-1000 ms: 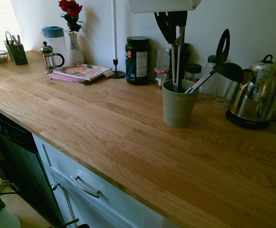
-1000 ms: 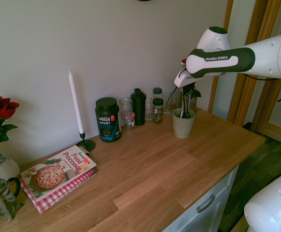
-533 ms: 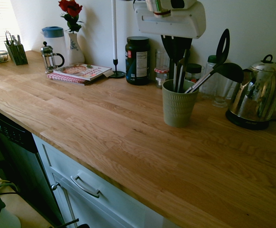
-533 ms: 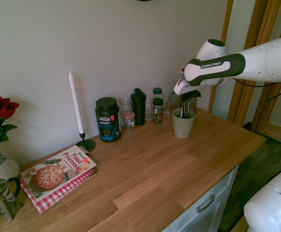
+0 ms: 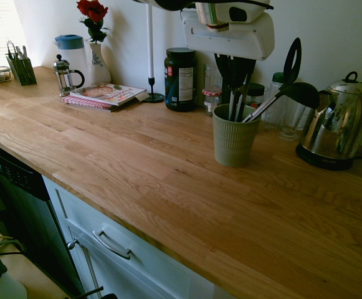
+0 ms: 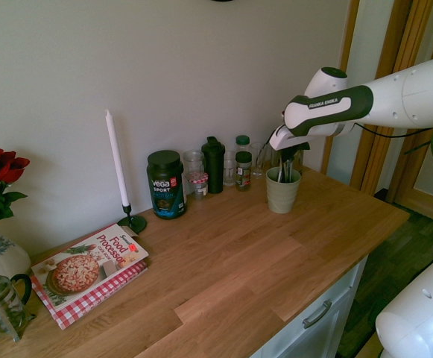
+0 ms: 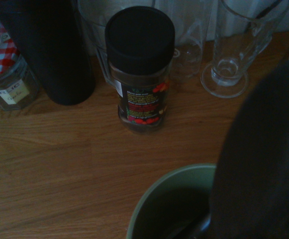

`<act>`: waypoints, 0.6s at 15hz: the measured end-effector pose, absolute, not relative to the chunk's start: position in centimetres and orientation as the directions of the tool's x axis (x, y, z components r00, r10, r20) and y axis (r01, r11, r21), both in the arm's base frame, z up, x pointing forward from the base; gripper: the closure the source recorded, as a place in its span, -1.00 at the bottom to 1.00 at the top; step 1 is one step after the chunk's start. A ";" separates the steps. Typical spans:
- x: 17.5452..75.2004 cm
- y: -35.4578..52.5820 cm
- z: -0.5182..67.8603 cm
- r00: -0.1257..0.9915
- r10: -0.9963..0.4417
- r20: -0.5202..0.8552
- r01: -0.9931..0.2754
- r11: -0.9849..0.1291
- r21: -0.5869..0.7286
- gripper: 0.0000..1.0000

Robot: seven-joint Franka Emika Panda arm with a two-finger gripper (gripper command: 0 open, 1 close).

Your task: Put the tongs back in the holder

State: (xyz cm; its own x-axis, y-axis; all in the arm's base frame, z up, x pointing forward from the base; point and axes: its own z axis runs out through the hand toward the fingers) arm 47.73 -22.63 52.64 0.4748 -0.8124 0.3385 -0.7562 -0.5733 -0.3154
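The wooden counter was the biggest thing, and it filled most of the first outside picture from the left edge to the right. My white arm came in from the right edge of the second outside picture, near the top. In the first outside picture, my white hand hung at the top, a bit right of the middle.

My pincer pointed down, right over the green cup. It was squeezed shut on the black top end of the tongs. The silver arms of the tongs went down inside the cup, so the tongs stood almost upright in it while I held them.

The green cup stood on the counter, right of the middle in the first outside picture. A black ladle leaned out of it toward the right. A shiny kettle sat at the right edge. A dark tub stood behind the cup, to its left, by the wall.

In my wrist picture, the cup's green rim showed at the bottom. A small jar with a black lid stood on the wood above it.
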 end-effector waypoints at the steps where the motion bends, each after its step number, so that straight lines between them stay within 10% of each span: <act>1: 47.7 -22.6 53.1 0.472 -0.810 0.348 -0.755 -0.575 -0.315 -1.00; 9: 45.4 -13.9 60.9 0.549 -0.780 0.299 -0.759 -0.616 -0.213 -1.00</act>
